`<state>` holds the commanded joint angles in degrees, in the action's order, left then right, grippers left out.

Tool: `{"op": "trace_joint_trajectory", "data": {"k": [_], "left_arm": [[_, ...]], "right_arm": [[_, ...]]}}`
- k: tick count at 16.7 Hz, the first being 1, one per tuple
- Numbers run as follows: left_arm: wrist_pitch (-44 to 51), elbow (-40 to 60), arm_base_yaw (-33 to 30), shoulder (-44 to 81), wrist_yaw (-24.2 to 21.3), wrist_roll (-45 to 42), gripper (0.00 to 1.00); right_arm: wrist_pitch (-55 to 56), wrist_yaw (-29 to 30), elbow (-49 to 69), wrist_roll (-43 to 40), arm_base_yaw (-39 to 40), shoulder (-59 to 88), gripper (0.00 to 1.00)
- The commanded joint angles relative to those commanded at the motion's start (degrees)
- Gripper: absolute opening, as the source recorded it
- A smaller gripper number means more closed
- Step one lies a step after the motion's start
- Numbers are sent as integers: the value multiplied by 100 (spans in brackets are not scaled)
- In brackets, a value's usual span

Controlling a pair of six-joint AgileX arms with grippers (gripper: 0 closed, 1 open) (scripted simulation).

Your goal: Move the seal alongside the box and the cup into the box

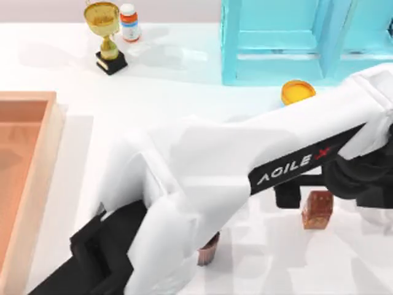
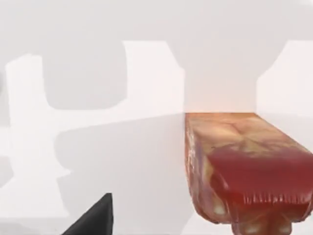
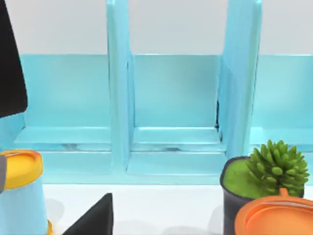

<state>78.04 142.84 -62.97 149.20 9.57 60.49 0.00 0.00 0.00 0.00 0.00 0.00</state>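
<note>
One seal (image 1: 317,209), one cup (image 1: 207,249), one box (image 1: 38,184).

The left arm (image 1: 202,178) covers the middle of the table; open surface lies between it and the box (image 1: 38,184), near the trophy (image 1: 107,37)

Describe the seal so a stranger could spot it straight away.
Start at the turquoise shelf unit at the table's far right. Come forward past the yellow-capped cylinder and under the left arm's white link to the small seal standing on the white table. It is blocky, glossy and reddish-brown with pale specks on top, unlike the round dark cup to its left.
</note>
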Motion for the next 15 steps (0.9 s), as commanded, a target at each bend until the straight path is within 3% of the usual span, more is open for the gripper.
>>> {"op": "trace_joint_trajectory", "data": {"k": [5, 10, 15], "left_arm": [[-1062, -1000, 79, 42, -8, -79, 100], [-1145, -1082, 87, 45, -9, -87, 100], [-1145, -1082, 87, 45, -9, -87, 62]], "right_arm": [[0, 0, 0, 0, 0, 0, 100], [0, 0, 0, 0, 0, 0, 100], [0, 0, 0, 0, 0, 0, 100]]}}
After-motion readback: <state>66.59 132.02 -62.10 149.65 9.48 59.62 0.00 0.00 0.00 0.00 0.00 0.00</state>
